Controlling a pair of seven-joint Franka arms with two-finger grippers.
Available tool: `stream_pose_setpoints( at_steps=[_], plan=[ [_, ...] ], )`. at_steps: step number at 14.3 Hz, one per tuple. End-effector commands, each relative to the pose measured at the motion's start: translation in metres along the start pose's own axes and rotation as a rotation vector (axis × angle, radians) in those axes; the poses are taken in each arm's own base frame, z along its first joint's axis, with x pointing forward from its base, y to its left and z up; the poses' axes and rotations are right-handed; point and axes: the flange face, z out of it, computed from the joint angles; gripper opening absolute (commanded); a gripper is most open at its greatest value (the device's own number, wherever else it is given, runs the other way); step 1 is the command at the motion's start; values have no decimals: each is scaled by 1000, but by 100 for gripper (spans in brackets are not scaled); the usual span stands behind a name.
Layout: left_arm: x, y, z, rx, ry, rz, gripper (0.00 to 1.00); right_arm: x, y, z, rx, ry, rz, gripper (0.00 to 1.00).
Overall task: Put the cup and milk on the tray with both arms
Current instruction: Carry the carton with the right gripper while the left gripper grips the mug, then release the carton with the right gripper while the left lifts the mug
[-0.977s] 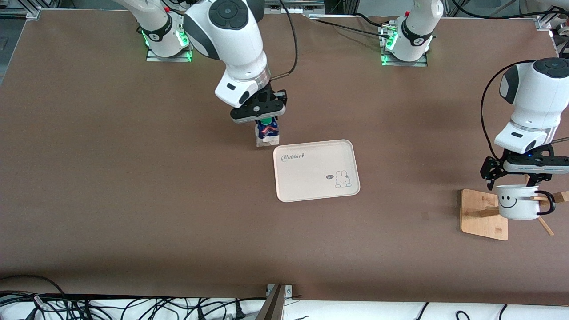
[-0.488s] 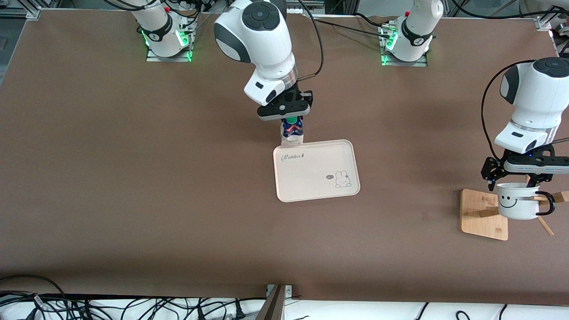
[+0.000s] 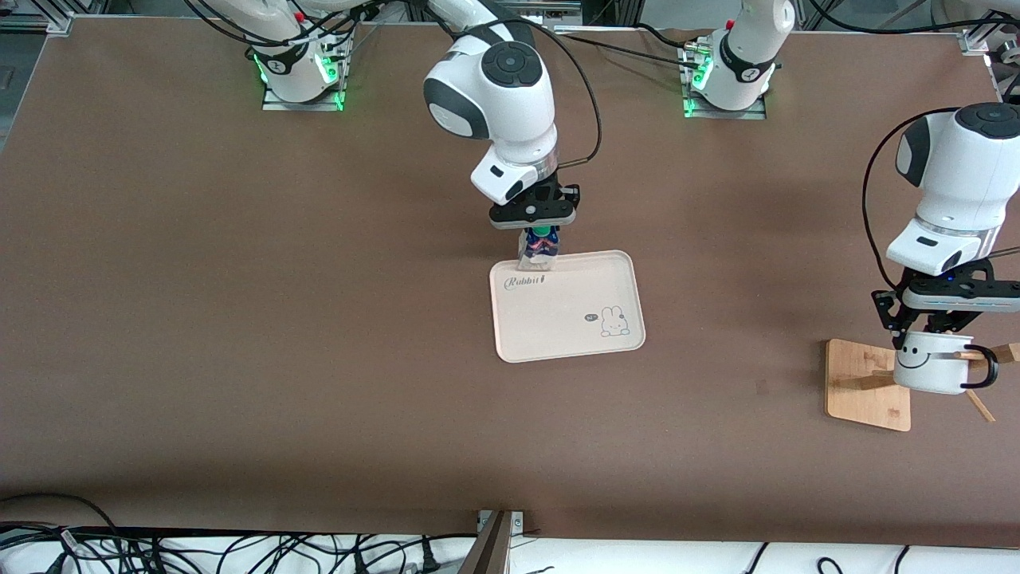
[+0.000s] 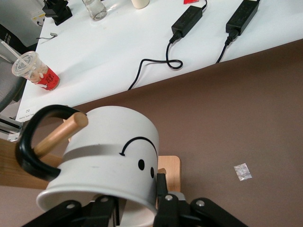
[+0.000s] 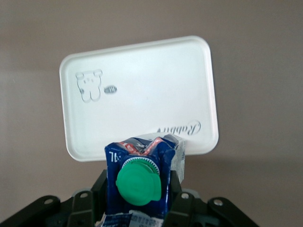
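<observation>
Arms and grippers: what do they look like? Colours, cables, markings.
Both arms are white with rounded joints and dark grey caps. Black cables loop along them. Green lights glow at both bases. The right gripper and left gripper are black with two fingers and light grey housings.

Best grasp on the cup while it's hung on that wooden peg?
Pinch the cup's rim wall from above, one finger inside and one outside, as the left gripper now does. The handle is threaded on the peg of the wooden stand, so leave it free to slide off.
</observation>
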Motion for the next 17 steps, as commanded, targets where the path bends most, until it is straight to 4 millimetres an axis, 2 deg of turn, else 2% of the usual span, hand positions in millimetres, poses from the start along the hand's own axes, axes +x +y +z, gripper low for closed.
stream_pose_setpoints(
  at_steps=[1, 4, 8, 13, 15, 17],
  plan=[
    [4, -7, -5, 15, 10, -2, 0, 26, 7, -15, -4, 55, 34, 54],
    [4, -5, -6, 14, 11, -3, 0, 43, 19, -15, -13, 72, 53, 54],
    [10, 6, -10, 3, 20, 0, 0, 42, 19, 14, -13, 48, 66, 54],
    [34, 45, -30, -34, 64, -30, 0, 40, 20, 52, -6, 29, 67, 54],
    [39, 58, -35, -46, 75, -11, 0, 42, 22, 55, -4, 33, 70, 54],
    [49, 79, -48, -66, 100, 16, 0, 42, 22, 55, -5, 32, 68, 54]
  ],
)
